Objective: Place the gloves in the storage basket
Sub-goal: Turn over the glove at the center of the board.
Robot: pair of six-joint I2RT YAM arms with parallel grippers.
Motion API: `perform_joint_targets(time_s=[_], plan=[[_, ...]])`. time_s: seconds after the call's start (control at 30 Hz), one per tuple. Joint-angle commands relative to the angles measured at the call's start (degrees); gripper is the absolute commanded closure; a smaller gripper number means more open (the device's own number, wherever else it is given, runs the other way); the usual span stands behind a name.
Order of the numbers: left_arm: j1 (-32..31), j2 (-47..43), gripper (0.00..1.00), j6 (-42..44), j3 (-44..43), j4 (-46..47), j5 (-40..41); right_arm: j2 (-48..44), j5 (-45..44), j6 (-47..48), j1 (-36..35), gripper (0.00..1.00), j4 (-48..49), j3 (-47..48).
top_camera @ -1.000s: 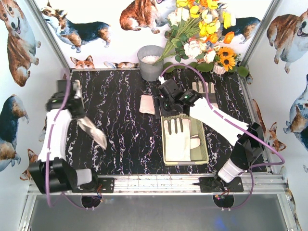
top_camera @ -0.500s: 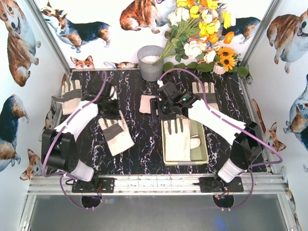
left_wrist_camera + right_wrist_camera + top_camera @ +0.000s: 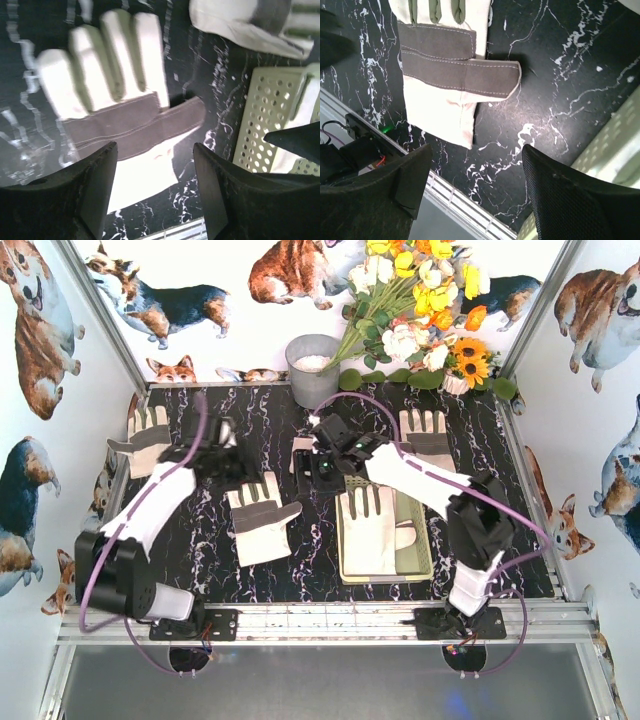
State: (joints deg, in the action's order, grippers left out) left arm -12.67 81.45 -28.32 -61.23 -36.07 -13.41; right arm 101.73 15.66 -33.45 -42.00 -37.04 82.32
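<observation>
- The shallow pale yellow-green slotted plastic basket (image 3: 418, 558) holds 1 cream-white fabric glove (image 3: 368, 530), fingers pointing at the far wall.
- A second glove (image 3: 262, 523) lies flat on the black marbled table (image 3: 215, 575) left of the basket, long axis near-to-far, fingers pointing away.
- My left gripper (image 3: 155, 147) and right gripper (image 3: 476, 150) both gape wide and hold nothing.

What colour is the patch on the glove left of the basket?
Grey patch on cream glove; best in right wrist view.

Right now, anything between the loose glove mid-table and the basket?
Nothing visible. Bare tabletop separates the glove from the basket's left wall. The right gripper hovers open farther back, near the basket's far-left corner.
</observation>
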Motion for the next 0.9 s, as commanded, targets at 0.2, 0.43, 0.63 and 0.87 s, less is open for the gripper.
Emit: perform_joint_targets(time_s=[0.2,0.43,0.63,0.87], plan=[[12.19,-2.46,0.43,3.10,7.75,-0.35,-1.67,10.92,1.99,1.00,-1.07,0.27,-0.21,10.07],[14.34,2.76,0.46,4.67,8.55,2.43,-2.00,17.05,1.20,1.26,-0.90,0.32,-3.22,13.90],[15.47,8.34,0.50,5.65,7.66,5.14,-3.09,19.68,1.55,0.74,-0.14,0.35,-3.01,14.01],[15.77,14.13,0.54,6.58,5.17,6.50,-3.04,21.75,4.60,-0.44,1.25,0.44,-1.06,14.30]])
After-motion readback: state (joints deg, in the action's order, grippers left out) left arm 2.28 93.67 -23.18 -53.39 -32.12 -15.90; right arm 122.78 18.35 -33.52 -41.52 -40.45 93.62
